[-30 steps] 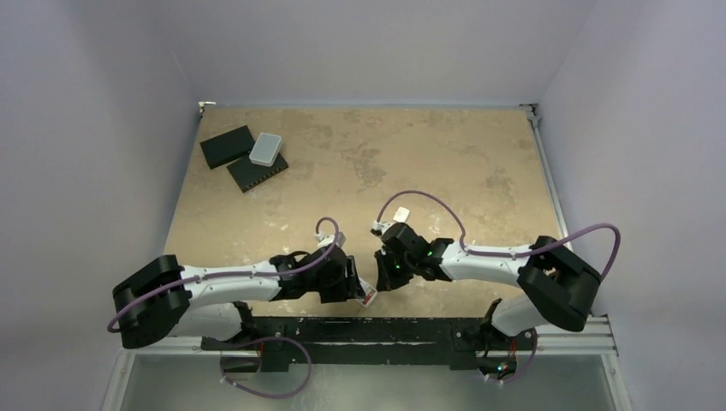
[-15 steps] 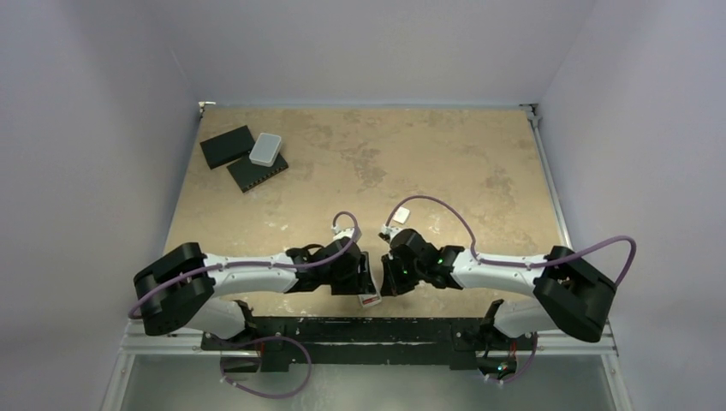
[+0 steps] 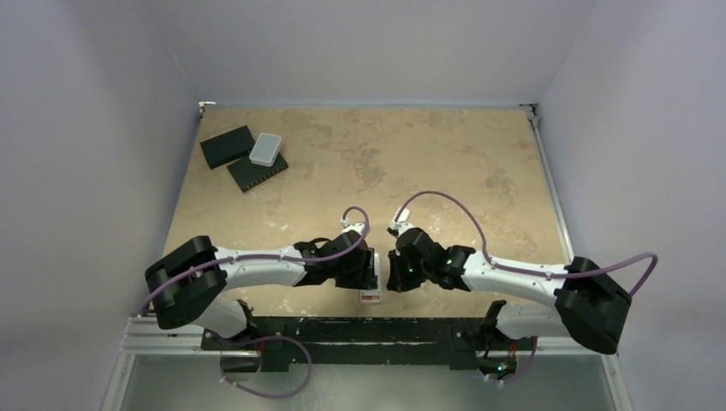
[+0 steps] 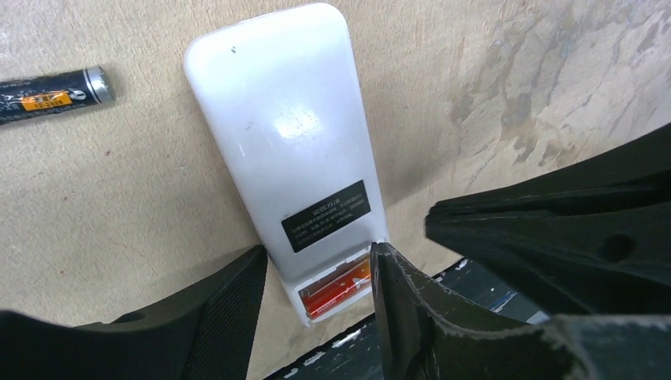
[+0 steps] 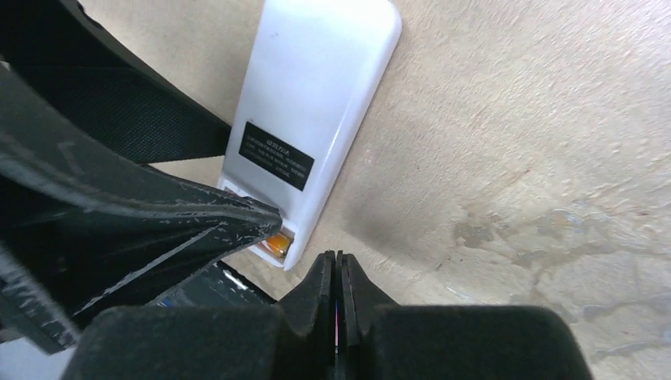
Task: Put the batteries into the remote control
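The remote control (image 4: 293,158) lies back up on the table at the near edge, with a dark label and an open compartment at its near end. A reddish-orange battery (image 4: 336,289) lies in that compartment. My left gripper (image 4: 320,252) straddles that end, with a finger against each side. The dark battery (image 4: 51,95) lies loose on the table to the left of the remote. My right gripper (image 5: 338,257) is shut and sits just right of the compartment end of the remote (image 5: 316,111). In the top view both grippers meet at the remote (image 3: 370,296).
Two flat black slabs (image 3: 227,145) (image 3: 257,174) and a light grey rounded box (image 3: 266,149) lie at the far left corner. The black base rail (image 3: 368,330) runs right below the remote. Walls close in on three sides.
My left gripper has moved right and now straddles the remote's end. My right gripper has shifted slightly right and its arm has stretched out. The remote has turned and now lies straighter.
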### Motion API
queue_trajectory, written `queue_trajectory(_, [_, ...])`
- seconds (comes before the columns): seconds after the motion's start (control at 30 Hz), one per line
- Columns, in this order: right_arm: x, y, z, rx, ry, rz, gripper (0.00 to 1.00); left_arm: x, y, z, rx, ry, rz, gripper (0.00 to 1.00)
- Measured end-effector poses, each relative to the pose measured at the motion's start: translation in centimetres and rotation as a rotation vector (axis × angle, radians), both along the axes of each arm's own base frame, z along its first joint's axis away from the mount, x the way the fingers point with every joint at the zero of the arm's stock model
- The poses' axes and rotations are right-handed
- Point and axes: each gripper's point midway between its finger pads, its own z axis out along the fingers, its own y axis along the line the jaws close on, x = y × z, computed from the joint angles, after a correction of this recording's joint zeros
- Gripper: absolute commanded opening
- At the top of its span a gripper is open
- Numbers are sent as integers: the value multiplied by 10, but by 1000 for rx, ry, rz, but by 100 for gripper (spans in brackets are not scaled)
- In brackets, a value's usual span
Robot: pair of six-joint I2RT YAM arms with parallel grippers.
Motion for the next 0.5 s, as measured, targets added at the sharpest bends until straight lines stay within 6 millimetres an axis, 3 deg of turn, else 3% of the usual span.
queue_trajectory(0.13, [7,-6,12,-23,-34,-30,23,2,4,0,18,-11,-9,51])
queue_trajectory(0.27, [20,-2,31,-29,-87,-48,29,5,15,6,46,-30,2,52])
queue_trajectory(0.5, [42,9,61,-17,-179,-42,37,21,29,56,20,-139,44,55])
